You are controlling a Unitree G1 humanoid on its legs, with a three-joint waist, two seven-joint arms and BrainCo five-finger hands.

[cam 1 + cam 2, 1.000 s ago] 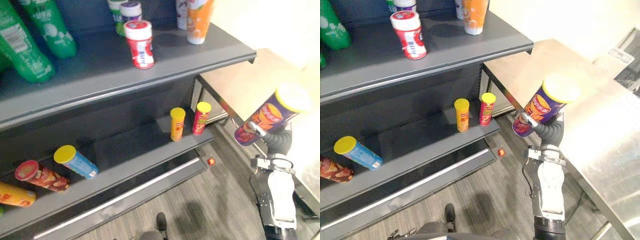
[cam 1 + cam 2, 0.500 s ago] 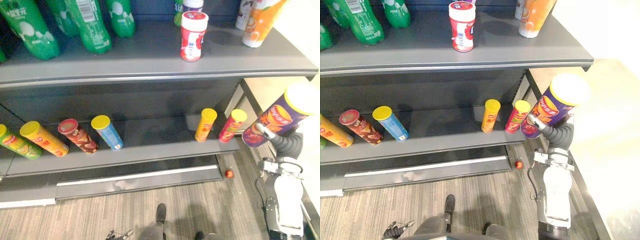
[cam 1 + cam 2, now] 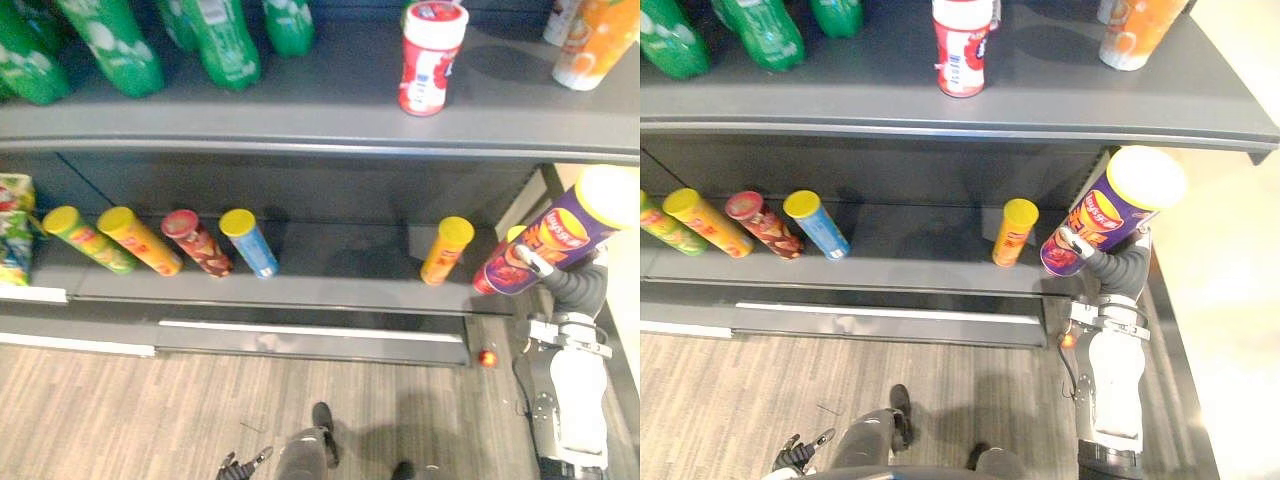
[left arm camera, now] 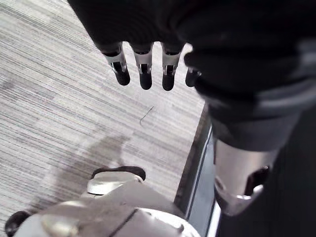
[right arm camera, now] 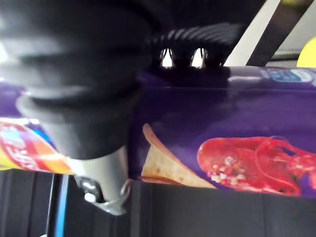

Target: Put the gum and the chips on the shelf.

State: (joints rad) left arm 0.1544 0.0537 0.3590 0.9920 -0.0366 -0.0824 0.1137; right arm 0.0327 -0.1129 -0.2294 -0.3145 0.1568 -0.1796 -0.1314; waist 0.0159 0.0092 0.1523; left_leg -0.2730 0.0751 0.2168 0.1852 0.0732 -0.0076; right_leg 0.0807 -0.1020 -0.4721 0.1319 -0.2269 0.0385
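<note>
Behind purple can (image 3: pixel 1112 212), right robot hand (image 3: pixel 1076 244) (half-hidden) grips.

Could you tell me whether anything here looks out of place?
One thing: a small red round object lies on the floor by the right end of the shelf base, away from the stocked goods; I cannot tell what it is. The purple chips can is in the right hand, not yet shelved.

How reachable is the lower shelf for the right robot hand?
Probably yes: the right robot hand, gripping the purple chips can, is at the right end of the lower shelf, seemingly unobstructed.
</note>
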